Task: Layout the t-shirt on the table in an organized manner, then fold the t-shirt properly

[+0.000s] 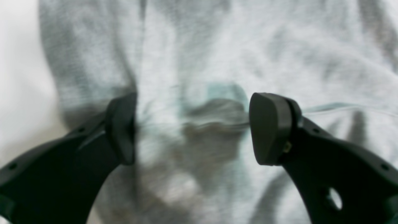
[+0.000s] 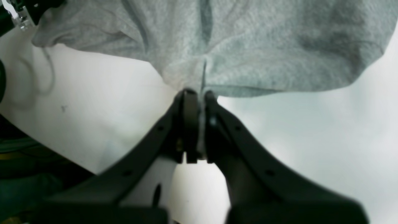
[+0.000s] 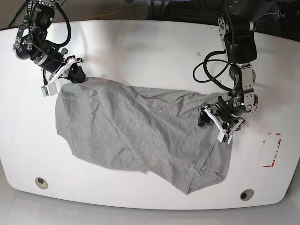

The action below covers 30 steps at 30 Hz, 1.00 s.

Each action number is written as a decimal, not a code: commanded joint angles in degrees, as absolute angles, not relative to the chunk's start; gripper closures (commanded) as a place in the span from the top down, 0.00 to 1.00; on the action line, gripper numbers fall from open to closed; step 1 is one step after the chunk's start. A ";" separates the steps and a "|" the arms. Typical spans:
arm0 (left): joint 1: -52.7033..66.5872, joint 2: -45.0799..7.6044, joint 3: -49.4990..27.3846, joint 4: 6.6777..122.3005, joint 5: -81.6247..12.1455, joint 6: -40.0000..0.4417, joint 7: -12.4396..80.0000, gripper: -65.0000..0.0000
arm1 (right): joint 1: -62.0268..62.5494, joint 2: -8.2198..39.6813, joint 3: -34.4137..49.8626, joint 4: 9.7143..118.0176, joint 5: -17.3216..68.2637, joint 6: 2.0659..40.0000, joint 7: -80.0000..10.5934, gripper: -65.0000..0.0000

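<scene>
Checking the left wrist view first, I had the fingers (image 1: 273, 127) spread apart, right over the grey t-shirt (image 1: 214, 174), with wrinkled cloth running between them and a strip of white worktop (image 1: 18, 77) along one side.

Over to the right wrist view, and there it was: the right gripper (image 2: 199, 93) pinching the t-shirt, the fingers pressed together on a gathered edge, a narrow bit of cloth hanging down between them. The rest of the fabric fanned out beyond, creased near the grip.

On to the base view: the t-shirt lay spread across the middle of the worktop, rumpled, one long fold slanting across it. The right gripper had it at the far left corner; the left gripper (image 3: 213, 119) was down at the cloth on the right, near the red dashed mark (image 3: 272, 150).
</scene>
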<state>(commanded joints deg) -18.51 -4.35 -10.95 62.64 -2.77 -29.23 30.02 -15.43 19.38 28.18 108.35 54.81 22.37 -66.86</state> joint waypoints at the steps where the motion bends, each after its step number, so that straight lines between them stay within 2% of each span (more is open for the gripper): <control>1: -18.51 -4.00 -10.95 62.64 -2.77 -29.23 30.02 0.76 | -15.25 19.38 28.18 107.91 54.81 22.37 -66.86 0.00; 10: -17.27 -3.12 -10.86 65.01 -2.59 -29.23 30.11 0.76 | -14.99 19.47 28.18 107.74 54.90 22.37 -66.86 0.00; 19: -13.93 -3.21 -5.58 73.19 -2.59 -29.23 32.84 0.76 | -14.99 19.47 28.18 107.74 54.90 22.37 -66.86 0.00; 30: -13.67 -3.21 -5.58 73.98 -2.68 -29.23 33.54 0.76 | -14.29 19.47 28.18 107.65 54.90 22.37 -66.86 0.00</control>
<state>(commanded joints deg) -13.67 -3.21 -5.58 73.98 -2.68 -29.23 33.54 -14.29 19.47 28.18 107.65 54.90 22.37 -66.86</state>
